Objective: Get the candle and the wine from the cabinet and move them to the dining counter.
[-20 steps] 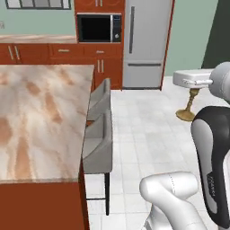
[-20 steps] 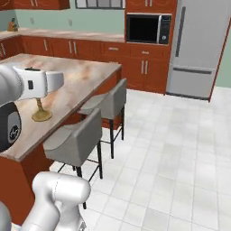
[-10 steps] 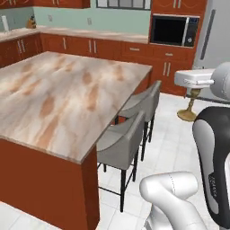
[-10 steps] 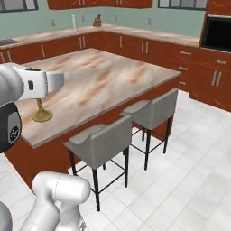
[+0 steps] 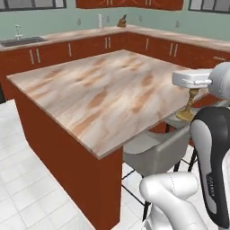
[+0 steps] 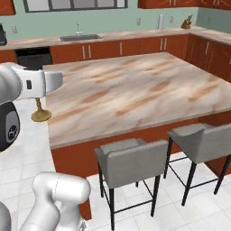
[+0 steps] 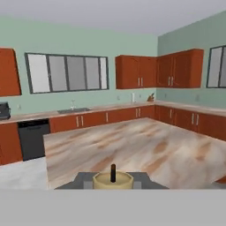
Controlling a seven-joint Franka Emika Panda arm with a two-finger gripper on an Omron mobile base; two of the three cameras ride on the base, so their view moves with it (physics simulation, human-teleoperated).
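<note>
A: Changed vs a sec ago?

B: Whole picture swung in both base views, so base turned, not the things. Fridge + microwave gone from the background. Now in left base view, from left: sink [image 5: 20, 41] upper left, dining counter [image 5: 99, 92] across the middle, grey stool [image 5: 152, 150] lower centre, then gripper [image 5: 192, 89] w/ the candle [image 5: 190, 104] at right edge.

A: Hand state?

B: Closed only partly, clamped on the candle's top end. Brass holder hanging below, upright. Same hold as before, no slip to see.

A: Where exactly, rel. to the counter?

B: Right base view: gripper [image 6: 39, 95] and candle [image 6: 41, 113] at far left of frame, just beside the counter's left corner. Seen against the white floor [image 6: 22, 140], not touching the top. Further right: the long marbled top [image 6: 135, 90], then two stools [image 6: 131, 160] lower centre and lower right. Hand view: windows [image 7: 66, 73] upper left, candle [image 7: 113, 180] bottom centre between the finger tips [image 7: 84, 180], counter [image 7: 132, 148] spread out ahead.

A: Meaning for the task?

B: Prob. carry leg nearly over: island now facing the hand, close by. Candle not yet set down, though. Next move, by judgement: reach fwd over the edge, lower till the flared base sits flat, then let go. Risk: letting go too near the edge, or w/ the holder tilted. Wine part prob. still to come afterwards.
</note>
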